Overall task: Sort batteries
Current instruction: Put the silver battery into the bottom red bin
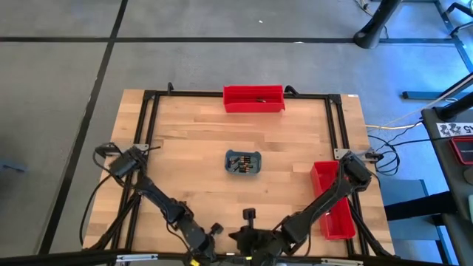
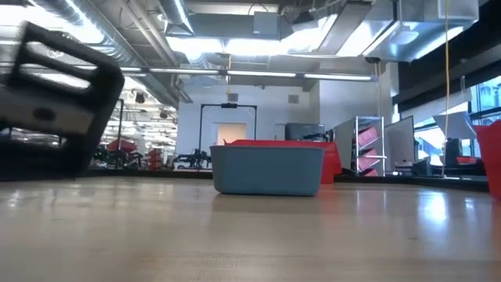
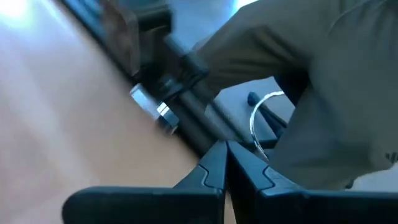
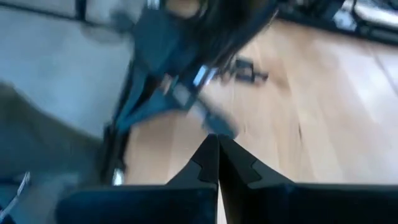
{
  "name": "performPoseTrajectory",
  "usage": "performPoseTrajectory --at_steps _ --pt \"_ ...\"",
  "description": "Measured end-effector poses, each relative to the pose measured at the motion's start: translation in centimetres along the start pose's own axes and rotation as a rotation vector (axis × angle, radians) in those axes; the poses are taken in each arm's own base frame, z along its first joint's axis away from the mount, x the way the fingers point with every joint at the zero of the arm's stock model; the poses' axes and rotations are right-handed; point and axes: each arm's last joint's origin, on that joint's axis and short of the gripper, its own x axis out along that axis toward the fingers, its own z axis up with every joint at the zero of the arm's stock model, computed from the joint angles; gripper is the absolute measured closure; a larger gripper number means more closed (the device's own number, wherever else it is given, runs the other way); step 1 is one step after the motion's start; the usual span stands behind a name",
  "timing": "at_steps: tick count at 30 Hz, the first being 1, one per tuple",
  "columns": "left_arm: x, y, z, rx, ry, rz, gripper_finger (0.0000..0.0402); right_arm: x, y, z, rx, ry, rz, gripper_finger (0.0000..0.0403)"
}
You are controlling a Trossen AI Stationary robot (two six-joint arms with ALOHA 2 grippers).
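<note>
Left gripper (image 3: 225, 163): fingers pressed together tip to tip, nothing between them, touching nothing; moving at the near edge of the bench (image 1: 192, 155), well apart from the grey-blue tray (image 1: 243, 162), on that tray's near left.

Right gripper (image 4: 217, 160): fingers likewise closed flat against each other, holding nothing; also at the near edge, close beside the left gripper, on the tray's near side.

Grey-blue tray: small, rounded, standing about mid-bench. Contents: the batteries (image 1: 241, 162), a loose heap of tiny dark and coppery cylinders lying at mixed angles inside its walls. From bench height only its outer wall (image 2: 266, 171) shows; contents hidden.

Far red bin (image 1: 253, 99): long, rectangular, at the bench edge directly beyond the tray. One or two small dark items lie near its middle; too small to identify.

Right red bin (image 1: 331, 199): long, rectangular, on the tray's near right, along the bench's side edge, partly under the right arm. Contents cannot be told.
</note>
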Motion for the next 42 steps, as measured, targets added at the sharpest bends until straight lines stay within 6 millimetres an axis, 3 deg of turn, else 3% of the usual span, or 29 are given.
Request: performPoseTrajectory --at_steps 8,16,21,25,30,34,38,42 --pt "3.1 -0.2 -0.2 -0.050 -0.066 0.201 0.0400 -4.5 2.9 3.7 0.037 -0.134 0.035 0.0402" --pt "3.0 0.7 -0.3 -0.148 -0.109 0.412 0.0401 -8.7 6.6 2.8 0.037 -0.229 -0.032 0.0402" --pt "2.9 1.0 -0.6 -0.177 -0.096 0.485 0.0401 -9.9 7.6 2.3 0.060 -0.260 -0.067 0.0402" --pt "2.3 1.2 -0.1 -0.157 -0.097 0.549 0.0401 -9.8 7.5 2.1 0.122 -0.240 -0.045 0.0402" --pt "2.4 1.0 0.0 -0.075 -0.052 0.396 0.0400 -9.2 7.9 1.5 0.134 -0.213 -0.030 0.0402" --pt "2.5 1.5 0.2 -0.145 -0.053 0.240 0.0400 -7.0 9.1 -0.6 0.160 -0.172 -0.036 0.0402" --pt "2.5 2.6 0.4 -0.145 -0.060 0.232 0.0401 -4.6 10.4 -3.2 0.157 -0.118 -0.043 0.0402" --pt "2.6 3.8 0.5 -0.145 -0.093 0.200 0.0401 -4.2 11.0 -4.1 0.216 -0.105 -0.036 0.0402"
